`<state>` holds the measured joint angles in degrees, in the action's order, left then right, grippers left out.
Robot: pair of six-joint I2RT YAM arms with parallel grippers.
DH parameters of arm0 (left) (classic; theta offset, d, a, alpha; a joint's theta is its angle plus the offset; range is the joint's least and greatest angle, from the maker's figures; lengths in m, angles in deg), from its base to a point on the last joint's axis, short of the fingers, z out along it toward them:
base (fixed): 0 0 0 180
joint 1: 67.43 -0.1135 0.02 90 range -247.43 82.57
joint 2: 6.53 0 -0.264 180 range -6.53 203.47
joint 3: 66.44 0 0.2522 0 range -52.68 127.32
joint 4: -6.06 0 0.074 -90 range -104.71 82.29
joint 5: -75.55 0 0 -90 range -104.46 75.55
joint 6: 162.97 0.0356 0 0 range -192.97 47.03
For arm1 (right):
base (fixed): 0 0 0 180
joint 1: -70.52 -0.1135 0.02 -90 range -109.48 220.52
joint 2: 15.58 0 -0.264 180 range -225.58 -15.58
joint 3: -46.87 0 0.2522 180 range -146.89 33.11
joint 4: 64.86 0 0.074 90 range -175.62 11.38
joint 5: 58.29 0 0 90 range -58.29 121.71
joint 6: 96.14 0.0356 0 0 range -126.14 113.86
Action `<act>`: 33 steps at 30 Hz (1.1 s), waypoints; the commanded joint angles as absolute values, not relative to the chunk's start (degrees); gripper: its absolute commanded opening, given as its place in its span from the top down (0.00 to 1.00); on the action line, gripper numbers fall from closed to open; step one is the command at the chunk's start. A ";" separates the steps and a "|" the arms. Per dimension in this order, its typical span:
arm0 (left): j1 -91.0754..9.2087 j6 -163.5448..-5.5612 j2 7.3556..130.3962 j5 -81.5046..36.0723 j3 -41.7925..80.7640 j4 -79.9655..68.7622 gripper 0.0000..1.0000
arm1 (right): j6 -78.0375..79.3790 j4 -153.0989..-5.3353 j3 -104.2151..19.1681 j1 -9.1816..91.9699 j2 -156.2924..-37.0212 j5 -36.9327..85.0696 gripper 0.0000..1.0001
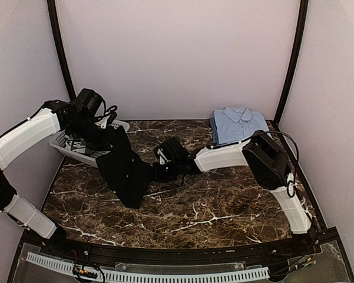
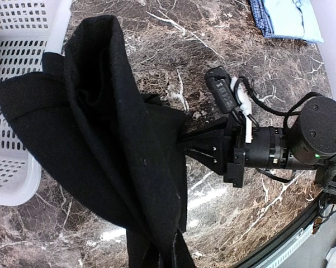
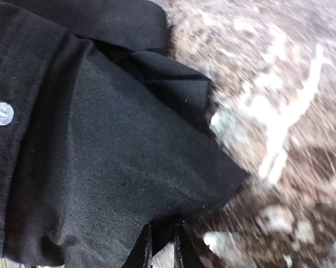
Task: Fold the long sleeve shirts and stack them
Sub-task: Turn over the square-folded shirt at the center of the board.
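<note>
- While the black shirt [image 1: 125, 168] dangles at the worktop's [image 1: 212, 200] 9 o'clock, the left pincer [image 1: 110, 137] is clamped on its top.
- Right pincer [image 1: 154, 171] is open at its 3 o'clock edge.
- Light blue shirt [image 1: 240, 124] sits folded, 1 o'clock.

White slotted basket [image 1: 59, 141] on dark marble table [image 1: 212, 203], left rear.

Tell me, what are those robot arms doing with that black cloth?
The two arms are working on a black shirt. The left gripper holds it up next to the white basket, and the right gripper is open at its side edge. A blue shirt already lies folded at the far right corner of the table. The black one is not folded yet.
</note>
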<state>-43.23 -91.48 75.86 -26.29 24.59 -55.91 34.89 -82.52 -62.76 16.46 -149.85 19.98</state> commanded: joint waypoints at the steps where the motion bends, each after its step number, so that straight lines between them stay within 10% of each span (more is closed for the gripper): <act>1: -43.61 -89.11 74.55 -29.27 28.13 -56.38 1.00 | 34.99 -85.68 -68.27 15.06 -155.31 20.28 0.88; 12: -43.16 -93.55 77.27 -51.26 27.08 -42.98 1.00 | 47.37 -73.62 -87.83 13.18 -170.95 9.01 0.84; 33: -42.96 -96.89 76.07 -54.76 19.40 -35.56 1.00 | 55.36 -47.35 -62.58 24.44 -159.28 1.08 0.57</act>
